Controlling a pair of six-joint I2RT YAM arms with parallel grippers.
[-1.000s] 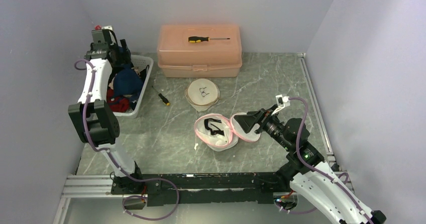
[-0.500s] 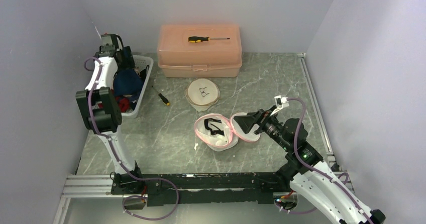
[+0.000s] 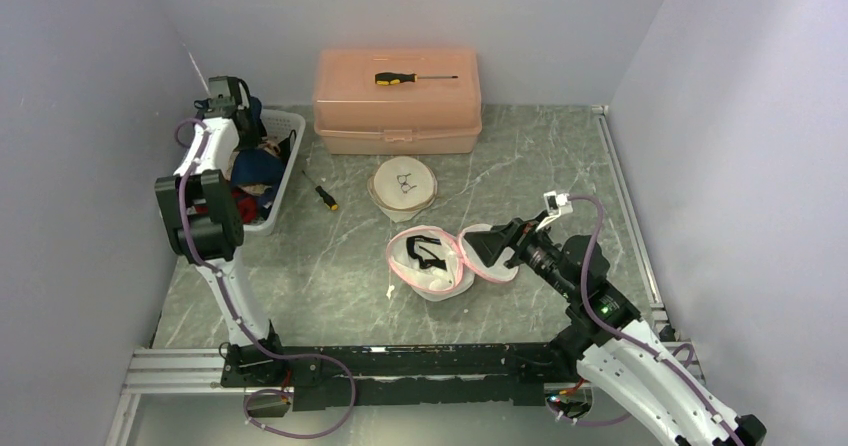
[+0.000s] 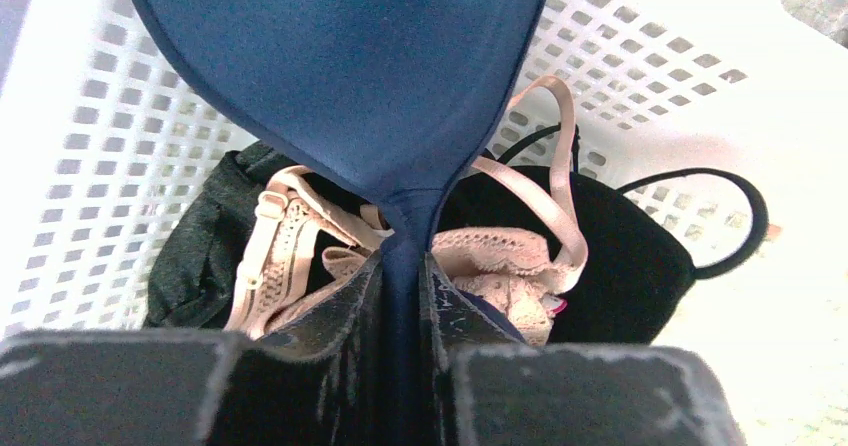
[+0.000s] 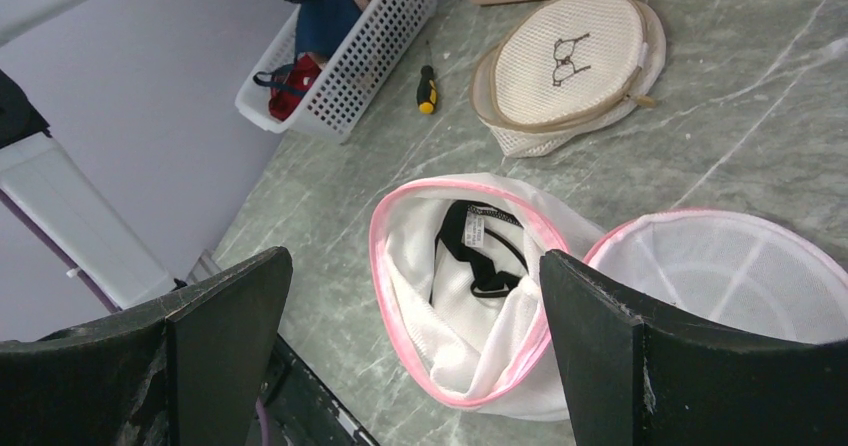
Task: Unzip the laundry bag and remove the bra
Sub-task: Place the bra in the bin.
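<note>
A pink-rimmed white laundry bag (image 3: 430,271) (image 5: 460,306) lies unzipped mid-table, its round lid (image 5: 730,276) flipped to the right. A black bra (image 3: 428,253) (image 5: 480,256) lies inside it. My right gripper (image 3: 490,246) (image 5: 410,266) hovers just right of the bag mouth, open and holding nothing. At the far left, my left gripper (image 3: 232,101) (image 4: 405,266) is shut on the centre of a navy bra (image 4: 350,76), holding it over the white basket (image 3: 290,126) (image 4: 90,146).
Inside the basket lie a beige lace bra (image 4: 500,261), a black bra (image 4: 620,246) and dark clothes. A zipped beige mesh bag (image 3: 404,186) (image 5: 570,61) sits behind the pink one. A small screwdriver (image 3: 325,197) lies nearby. A pink toolbox (image 3: 397,116) carries another screwdriver (image 3: 413,77).
My left gripper came down into the basket and shut on the navy bra, which now hangs off the pile. The right arm has barely moved.
</note>
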